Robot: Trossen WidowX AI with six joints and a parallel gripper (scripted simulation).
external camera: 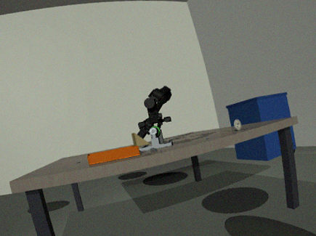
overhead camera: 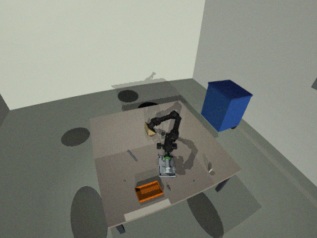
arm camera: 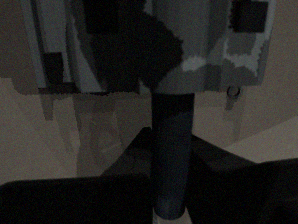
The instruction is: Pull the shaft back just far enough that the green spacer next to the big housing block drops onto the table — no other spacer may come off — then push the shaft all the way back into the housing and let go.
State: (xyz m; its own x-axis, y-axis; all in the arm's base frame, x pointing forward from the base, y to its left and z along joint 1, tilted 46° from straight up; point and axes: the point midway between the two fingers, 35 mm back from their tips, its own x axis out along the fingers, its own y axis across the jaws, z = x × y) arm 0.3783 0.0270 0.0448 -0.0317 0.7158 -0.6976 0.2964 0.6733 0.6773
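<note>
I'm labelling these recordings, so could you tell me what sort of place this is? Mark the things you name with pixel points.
Probably a robotics workroom: an arm [overhead camera: 176, 125] [external camera: 159, 95] on a table [overhead camera: 114, 141] [external camera: 220, 138], with an orange tray [overhead camera: 137, 196] [external camera: 114, 155].

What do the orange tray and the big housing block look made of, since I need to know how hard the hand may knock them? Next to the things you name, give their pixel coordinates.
The orange tray [overhead camera: 159, 193] [external camera: 114, 155] looks like smooth plastic, judging by its even colour and thin walls, though painted metal is possible. The housing block [overhead camera: 171, 172] [arm camera: 200, 45] seems to be bare or grey-painted metal, from its pale grey highlights.
</note>
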